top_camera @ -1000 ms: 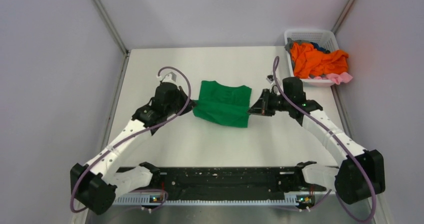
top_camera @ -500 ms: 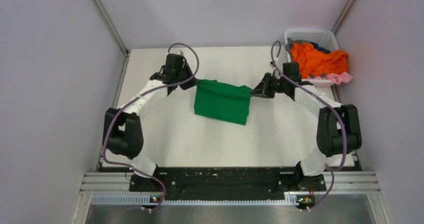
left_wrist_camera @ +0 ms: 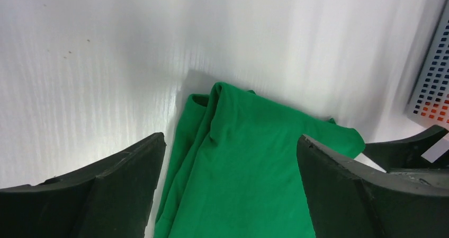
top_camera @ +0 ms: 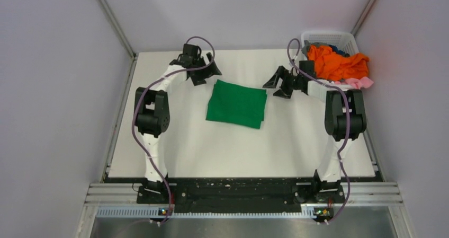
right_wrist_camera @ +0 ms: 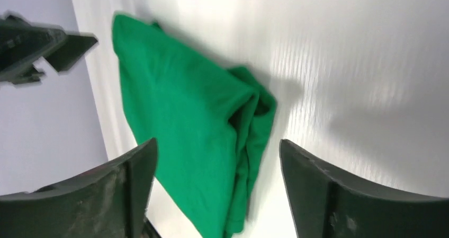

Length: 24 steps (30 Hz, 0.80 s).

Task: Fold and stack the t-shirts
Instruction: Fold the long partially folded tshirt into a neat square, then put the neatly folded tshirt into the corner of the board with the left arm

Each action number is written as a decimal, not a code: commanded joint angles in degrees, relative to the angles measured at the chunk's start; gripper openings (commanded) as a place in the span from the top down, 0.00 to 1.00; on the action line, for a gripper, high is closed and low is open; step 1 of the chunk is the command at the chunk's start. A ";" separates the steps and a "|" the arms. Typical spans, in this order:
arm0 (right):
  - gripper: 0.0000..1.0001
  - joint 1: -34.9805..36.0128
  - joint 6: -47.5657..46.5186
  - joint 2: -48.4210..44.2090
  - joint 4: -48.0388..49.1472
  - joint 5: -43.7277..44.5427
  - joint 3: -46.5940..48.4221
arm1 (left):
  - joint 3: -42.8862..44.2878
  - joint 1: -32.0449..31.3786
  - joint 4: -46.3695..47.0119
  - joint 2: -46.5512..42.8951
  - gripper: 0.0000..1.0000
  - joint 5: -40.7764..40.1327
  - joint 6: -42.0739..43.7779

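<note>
A bright green t-shirt (top_camera: 236, 104) lies folded flat on the white table, with layered edges showing in the left wrist view (left_wrist_camera: 249, 169) and the right wrist view (right_wrist_camera: 185, 126). My left gripper (top_camera: 204, 75) hovers open just beyond its far left corner, nothing between its fingers (left_wrist_camera: 229, 140). Off the far right corner, my right gripper (top_camera: 279, 85) also stands open and empty (right_wrist_camera: 217, 142). An orange t-shirt (top_camera: 337, 63) lies heaped in the basket with pink (top_camera: 360, 82), blue (top_camera: 339, 50) and grey (top_camera: 309, 47) cloth.
The white lattice basket (top_camera: 329, 36) stands at the table's far right corner, close behind the right arm, and its wall (left_wrist_camera: 431, 73) shows in the left wrist view. Grey walls close in the table (top_camera: 238, 148) on three sides.
Both grippers, shut on the green shirt's ends earlier, carried them toward the far side and have opened. The shirt now lies flat and free.
</note>
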 commanded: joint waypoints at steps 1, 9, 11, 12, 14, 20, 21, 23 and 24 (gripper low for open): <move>0.05 -0.57 -1.86 -3.30 -0.55 5.48 5.99 | 3.27 0.75 -1.52 -2.98 0.01 0.28 2.05; 0.01 3.24 -4.79 -17.30 0.42 9.38 -8.15 | -6.75 0.32 -3.89 -5.05 0.03 3.74 9.27; 0.01 3.52 -3.57 -21.46 3.09 9.25 -13.17 | -7.32 -0.39 -5.23 -4.21 0.06 4.24 10.75; 0.01 3.53 -3.45 -23.37 3.17 9.58 -14.91 | -7.60 -1.03 -5.56 -3.80 0.09 4.13 11.41; 0.01 3.56 -3.87 -27.00 2.12 10.68 -17.54 | -7.61 -1.78 -6.56 -2.56 0.18 3.70 11.95; 0.01 3.55 -5.66 -35.27 -1.95 13.52 -21.56 | -7.09 -3.55 -8.06 1.86 0.49 2.64 11.53; 0.01 3.55 -5.98 -36.17 -2.55 13.93 -21.75 | -6.80 -3.82 -8.53 2.51 0.55 1.70 11.48; 0.01 3.55 -6.55 -37.81 -3.65 15.06 -22.19 | -5.78 -4.18 -9.78 3.66 0.68 0.75 11.48; 0.01 3.53 -6.67 -38.54 -3.83 15.47 -22.52 | -5.31 -4.36 -10.14 3.93 0.74 0.34 11.59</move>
